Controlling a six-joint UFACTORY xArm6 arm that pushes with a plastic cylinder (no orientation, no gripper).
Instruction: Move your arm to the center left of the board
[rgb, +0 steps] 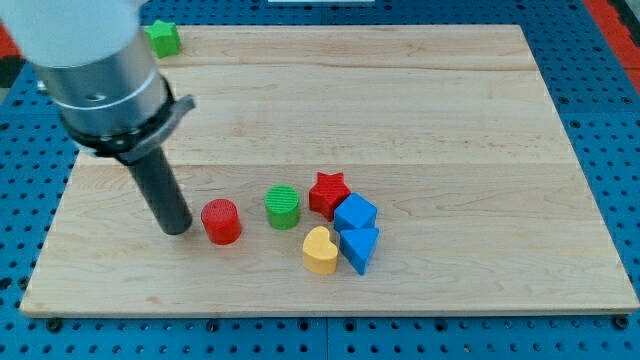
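My tip (176, 229) rests on the wooden board (420, 90), at the view's left, just below mid-height.

The rod is a plain dark cylinder holding nothing, slanting down from the grey arm housing (100, 70) at the view's top left. Its lower end sits just to the left of the red cylinder (221, 221), close beside it; I cannot tell whether they touch. Further right stands the green cylinder (283, 207), then a tight cluster: the red star (329, 192), the blue cube (355, 214), a blue wedge-like block (360, 248) and the yellow heart (319, 250) at the view's bottom of the group. A green star-like block (162, 38) lies at the board's top left corner, well apart from the tip, partly behind the arm housing.
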